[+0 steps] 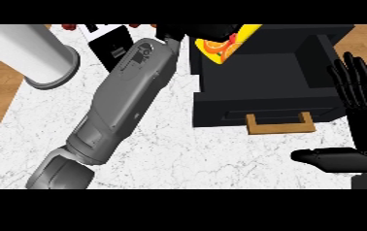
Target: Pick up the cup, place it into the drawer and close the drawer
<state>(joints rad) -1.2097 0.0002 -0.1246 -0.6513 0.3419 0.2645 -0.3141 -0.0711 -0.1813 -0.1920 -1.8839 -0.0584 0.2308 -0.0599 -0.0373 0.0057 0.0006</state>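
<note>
Nearest the lower edge, the right hand (350,113) stands at the right margin, fingers straight and spread upward beside the drawer's right wall, thumb extended leftward low in the view; it holds nothing. The left forearm (114,113) enters from lower left and runs diagonally up across the white marble counter (172,147).

Further on, the black drawer (265,79) stands pulled open, its interior dark; a wooden handle (279,123) is fixed to its front face, which points toward the viewer.

At the drawer's far left corner lies the cup (222,44), yellow with an orange pattern, tilted, over the drawer's rear left corner; whether it rests on the drawer floor cannot be determined. The left hand (186,31) sits at the cup's upper end, apparently closed about it; the fingers are largely hidden by the wrist, so the grasp cannot be confirmed.

At far left a grey cylinder (39,55) stands near the counter's edge; a black-and-white box (111,43) sits beside the forearm.
</note>
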